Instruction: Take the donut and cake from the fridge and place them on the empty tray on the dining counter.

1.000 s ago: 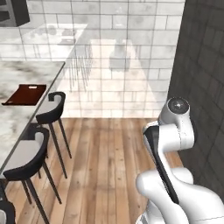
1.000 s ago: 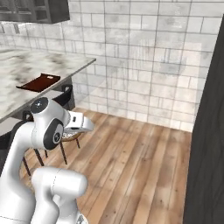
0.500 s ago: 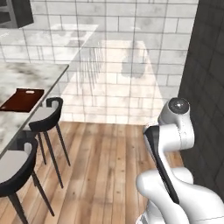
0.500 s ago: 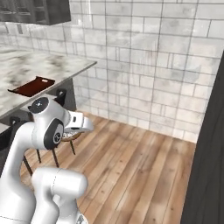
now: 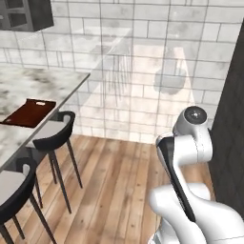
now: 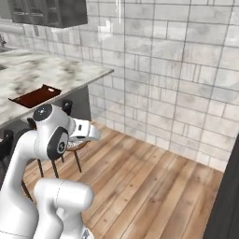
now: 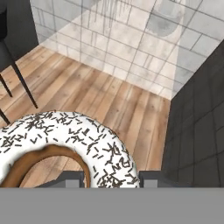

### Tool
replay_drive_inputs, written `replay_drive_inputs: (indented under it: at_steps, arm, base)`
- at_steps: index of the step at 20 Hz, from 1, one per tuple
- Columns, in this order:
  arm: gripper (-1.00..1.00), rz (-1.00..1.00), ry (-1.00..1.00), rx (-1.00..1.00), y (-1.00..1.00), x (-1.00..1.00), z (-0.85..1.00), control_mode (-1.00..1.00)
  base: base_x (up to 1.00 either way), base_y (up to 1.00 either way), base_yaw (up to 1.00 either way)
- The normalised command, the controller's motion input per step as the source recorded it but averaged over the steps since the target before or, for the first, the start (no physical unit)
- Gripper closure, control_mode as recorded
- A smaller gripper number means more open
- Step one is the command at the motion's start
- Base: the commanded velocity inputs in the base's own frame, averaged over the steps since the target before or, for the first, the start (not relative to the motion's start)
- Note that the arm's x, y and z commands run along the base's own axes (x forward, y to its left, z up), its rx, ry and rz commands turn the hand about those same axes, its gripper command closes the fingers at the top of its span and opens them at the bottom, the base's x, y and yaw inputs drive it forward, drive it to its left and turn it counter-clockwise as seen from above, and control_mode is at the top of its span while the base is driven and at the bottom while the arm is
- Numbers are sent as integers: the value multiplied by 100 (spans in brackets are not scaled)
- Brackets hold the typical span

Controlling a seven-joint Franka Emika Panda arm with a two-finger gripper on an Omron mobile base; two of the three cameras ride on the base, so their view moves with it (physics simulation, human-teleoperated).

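Observation:
A white-glazed donut (image 7: 87,135) with dark sprinkles and a brown inner edge sits low in the hand view. My gripper (image 7: 111,177) is shut on it, with one dark finger tip on each side. In the right base view the donut (image 6: 76,145) peeks out under the white hand beside the arm. The flat reddish-brown tray (image 5: 28,113) lies bare on the marble dining counter (image 5: 33,86) at the left. The right base view has the tray (image 6: 36,95) on the counter (image 6: 56,74) too. The cake and the fridge are out of view.
Black stools (image 5: 57,131) stand along the counter's edge over the wooden floor (image 5: 109,190). A white tiled wall (image 5: 143,71) closes off the space ahead. A tall dark panel (image 5: 233,143) rises at the right. Dark upper cabinets (image 6: 51,11) hang above the counter.
The whole picture has shifted in both base views, so the base has driven. The counter end and tiled wall now look closer. The donut stays in the gripper.

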Motion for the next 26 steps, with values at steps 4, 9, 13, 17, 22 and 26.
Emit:
replay_drive_inputs:
  at_steps: [4,9,13,17,22,26]
  arm:
    - [100,0,0,0,0,0,0,100]
    - [100,0,0,0,0,0,0,100]
    - [100,0,0,0,0,0,0,100]
    - [100,0,0,0,0,0,0,100]
    - [100,0,0,0,0,0,0,100]
    - [100,0,0,0,0,0,0,100]
  base:
    - [51,-56,33]
    - [48,-56,34]
    - [48,-52,35]
    - [48,-52,34]
    - [40,-58,34]
    - [35,-58,34]
